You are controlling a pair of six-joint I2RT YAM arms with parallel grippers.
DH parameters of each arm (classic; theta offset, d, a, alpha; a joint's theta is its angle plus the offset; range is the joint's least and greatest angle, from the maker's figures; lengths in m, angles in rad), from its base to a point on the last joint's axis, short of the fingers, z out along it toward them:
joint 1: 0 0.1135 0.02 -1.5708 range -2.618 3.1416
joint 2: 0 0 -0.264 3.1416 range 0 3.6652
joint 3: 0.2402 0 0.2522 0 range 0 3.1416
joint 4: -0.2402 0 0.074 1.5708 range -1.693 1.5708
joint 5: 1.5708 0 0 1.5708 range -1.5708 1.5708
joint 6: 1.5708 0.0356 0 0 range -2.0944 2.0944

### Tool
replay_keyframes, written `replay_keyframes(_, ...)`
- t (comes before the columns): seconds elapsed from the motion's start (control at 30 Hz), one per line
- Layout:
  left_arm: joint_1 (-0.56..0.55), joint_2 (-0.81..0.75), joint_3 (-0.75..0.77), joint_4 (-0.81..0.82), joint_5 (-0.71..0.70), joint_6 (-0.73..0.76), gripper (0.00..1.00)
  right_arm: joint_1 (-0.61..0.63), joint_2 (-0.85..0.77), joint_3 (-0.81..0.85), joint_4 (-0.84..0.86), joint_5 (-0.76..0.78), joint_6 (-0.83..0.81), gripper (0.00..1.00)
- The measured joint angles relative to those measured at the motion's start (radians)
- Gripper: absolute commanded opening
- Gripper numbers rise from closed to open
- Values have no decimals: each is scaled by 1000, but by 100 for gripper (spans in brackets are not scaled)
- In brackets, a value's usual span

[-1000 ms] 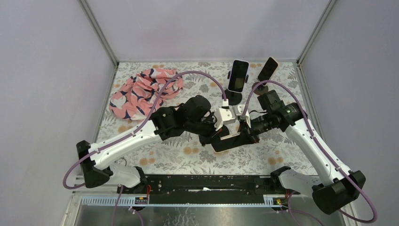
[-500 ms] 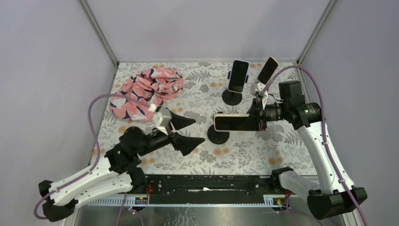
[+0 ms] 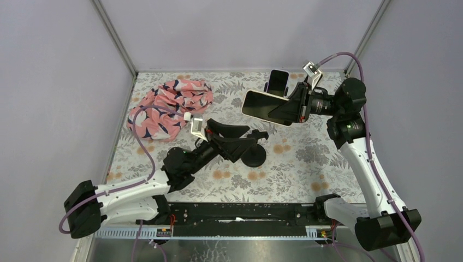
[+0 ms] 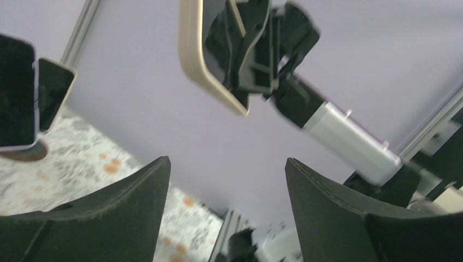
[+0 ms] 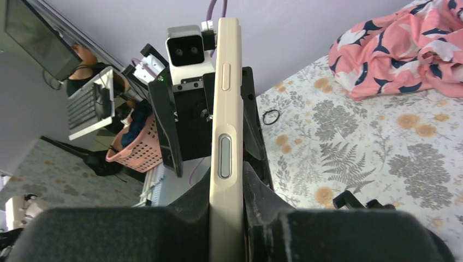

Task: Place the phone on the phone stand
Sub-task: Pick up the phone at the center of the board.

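Phone (image 3: 262, 106) in cream case sits clamped between the right jaws.

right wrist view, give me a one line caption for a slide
The right gripper clamps the cream phone edge-on, the left gripper open behind it, pink cloth on the floral table.

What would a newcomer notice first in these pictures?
The eye goes first to the beige phone, gripped edge-on by the right gripper and held in the air over the back middle of the table. Next comes the left gripper, wide open, close to the empty black stand in the middle. A pink patterned cloth lies crumpled at the far left.
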Motion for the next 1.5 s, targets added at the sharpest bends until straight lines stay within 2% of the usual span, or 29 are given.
replay_keyframes(0.1, 0, 58, 49, 88, -23, -31, 76, 0, 0, -21, 101, -3, 109, 0)
replay_keyframes(0.27, 0, 114, 98, 218, -70, -66, 63, 0, 0, -45, 196, -17, 195, 0)
replay_keyframes(0.4, 9, 164, 130, 237, -94, -89, 44, -5, -2, -69, 281, -16, 255, 0)
replay_keyframes(0.6, 24, 236, 180, 257, -100, -134, 45, -3, -3, -105, 338, -26, 296, 0)
replay_keyframes(0.63, 26, 244, 188, 261, -100, -139, 38, -3, -3, -111, 345, -26, 298, 0)
replay_keyframes(0.73, 33, 257, 198, 265, -101, -151, 2, -1, -7, -120, 356, -34, 301, 1)
replay_keyframes(0.77, 39, 263, 200, 266, -98, -153, 0, 0, -11, -122, 364, -34, 297, 8)
replay_keyframes(0.83, 47, 264, 204, 266, -84, -161, 0, -1, -18, -122, 365, -39, 287, 29)
replay_keyframes(0.9, 60, 258, 204, 259, -54, -160, 0, 0, -27, -120, 345, -46, 256, 57)
replay_keyframes(0.97, 90, 237, 204, 216, 2, -152, 0, 1, -33, -95, 219, -81, 137, 87)
replay_keyframes(1.0, 103, 223, 204, 190, 22, -146, 0, 1, -32, -69, 122, -93, 51, 96)
replay_keyframes(1.03, 124, 202, 204, 146, 57, -136, 0, 2, -27, -19, -25, -95, -78, 99)
replay_keyframes(1.1, 172, 142, 216, 14, 136, -103, 0, 2, 5, 144, -387, -78, -407, 100)
replay_keyframes(1.2, 251, 65, 298, -255, 285, -30, 0, 2, 48, 340, -769, -14, -795, 100)
replay_keyframes(1.37, 309, 47, 501, -645, 510, 131, 0, 28, 116, 460, -1152, 22, -1145, 98)
replay_keyframes(1.5, 311, 111, 664, -887, 673, 251, 0, 138, 196, 485, -1294, 83, -1265, 97)
